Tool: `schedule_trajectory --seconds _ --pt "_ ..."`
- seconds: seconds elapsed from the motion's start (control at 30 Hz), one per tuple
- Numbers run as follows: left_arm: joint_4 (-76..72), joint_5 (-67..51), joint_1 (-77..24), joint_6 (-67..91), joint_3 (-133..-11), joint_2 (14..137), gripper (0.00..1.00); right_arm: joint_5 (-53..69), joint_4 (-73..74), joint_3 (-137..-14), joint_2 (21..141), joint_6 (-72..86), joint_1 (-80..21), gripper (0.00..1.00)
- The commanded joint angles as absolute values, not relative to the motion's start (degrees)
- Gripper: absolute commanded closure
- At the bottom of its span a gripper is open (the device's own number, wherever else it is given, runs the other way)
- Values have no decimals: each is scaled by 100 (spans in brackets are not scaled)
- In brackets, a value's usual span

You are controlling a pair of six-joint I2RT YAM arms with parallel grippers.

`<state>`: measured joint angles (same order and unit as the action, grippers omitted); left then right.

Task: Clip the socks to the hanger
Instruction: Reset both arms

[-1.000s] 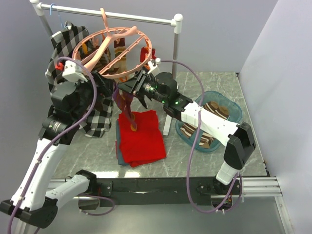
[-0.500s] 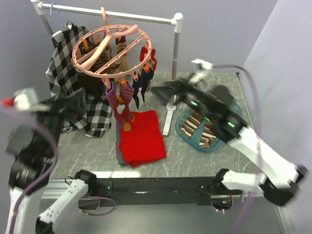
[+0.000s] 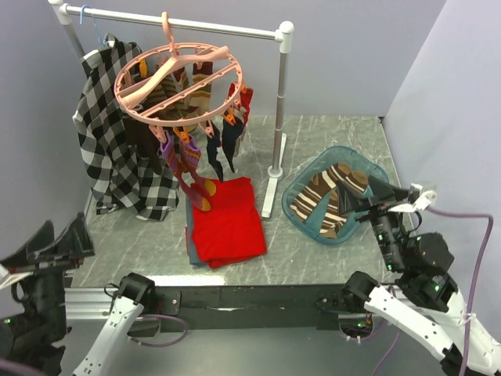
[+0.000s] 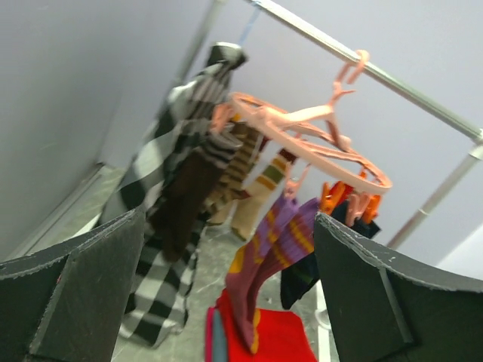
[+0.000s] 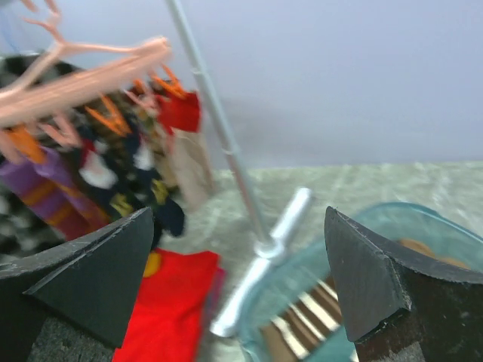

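Observation:
The salmon-pink hanger [image 3: 178, 82] hangs by its hook from the white rail. Several socks dangle from its clips: purple-and-orange ones [image 3: 184, 168], navy ones [image 3: 223, 145], a red one [image 3: 239, 94] and striped ones at the back. More brown socks with cream stripes [image 3: 333, 200] lie in the teal basin [image 3: 376, 174]. My left gripper [image 3: 55, 239] is open at the near left, far from the hanger [image 4: 302, 128], with nothing between its fingers. My right gripper [image 3: 366, 200] is open and empty just near the basin [image 5: 392, 219]. In the right wrist view the hanger [image 5: 83, 83] is up at the left.
A black-and-white checked shirt [image 3: 117, 149] hangs at the rail's left end. A folded red cloth [image 3: 227, 219] lies under the hanger. The white rail stand's post [image 3: 278, 110] and foot [image 3: 270, 192] stand between the cloth and the basin.
Both arms have drawn back from the hanger. The right gripper has opened. The hanger hangs at about the same height, with the socks hanging freely.

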<state>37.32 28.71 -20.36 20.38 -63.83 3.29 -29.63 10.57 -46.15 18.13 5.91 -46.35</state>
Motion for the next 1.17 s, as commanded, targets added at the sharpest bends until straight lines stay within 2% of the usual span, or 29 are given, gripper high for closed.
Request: schedule_trajectory --seconds 0.0,0.23,0.43,1.13 --pt "4525 3436 -2048 2250 -6337 18 4 -3507 967 -4097 1205 114 -4614 0" --pt "5079 3902 -2048 2391 -6302 18 3 -3744 651 -3376 414 79 -4614 0" --pt "4992 4113 -2057 2443 -6073 -307 4 -4130 589 -2936 45 141 -4606 0" --pt "5001 4157 -2127 2514 -6064 -62 3 -4122 62 -2777 334 -17 -4614 0"
